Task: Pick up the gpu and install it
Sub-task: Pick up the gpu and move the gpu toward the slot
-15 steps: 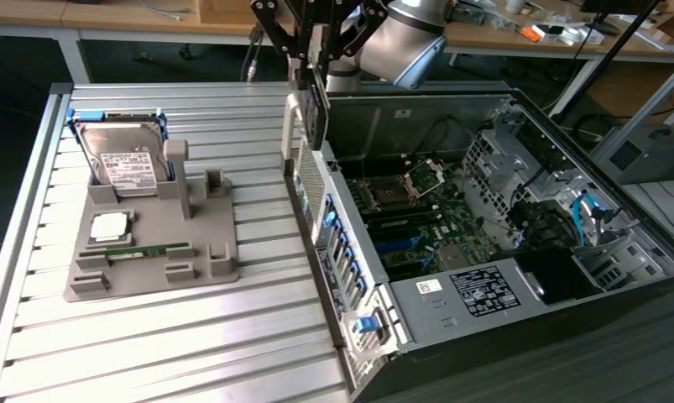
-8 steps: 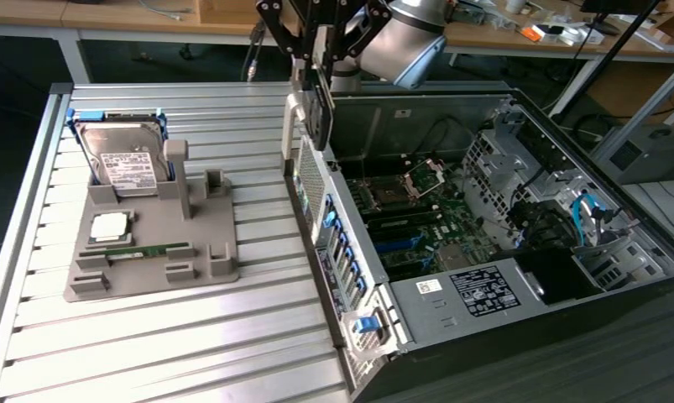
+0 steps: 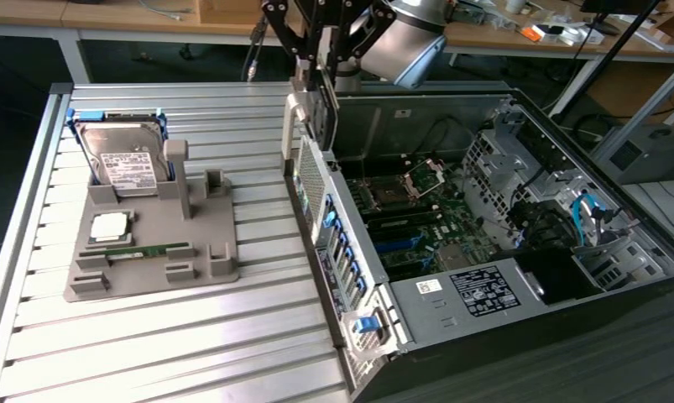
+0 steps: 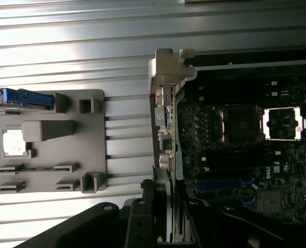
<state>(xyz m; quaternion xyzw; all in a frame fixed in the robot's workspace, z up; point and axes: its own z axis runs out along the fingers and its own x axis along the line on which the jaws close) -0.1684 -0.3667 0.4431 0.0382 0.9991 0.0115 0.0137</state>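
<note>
The gpu [image 3: 317,126], a thin dark card with a silver bracket [image 3: 293,126] on one end, hangs upright from my gripper [image 3: 319,80], which is shut on its upper edge. It hovers over the rear wall of the open computer case [image 3: 348,277], beside and well above the motherboard [image 3: 410,218]. In the wrist view the gpu [image 4: 166,129] shows edge-on, running out from between my gripper's [image 4: 166,212] black fingers, bracket end [image 4: 169,67] farthest away. It lines up along the case edge beside the motherboard [image 4: 241,155].
A grey holder tray [image 3: 146,252] lies on the slatted table at the exterior view's left. It carries a silver hard drive [image 3: 129,159], a CPU [image 3: 109,225] and a green RAM stick [image 3: 146,249]. Drive cages and cables fill the case's far side [image 3: 561,210].
</note>
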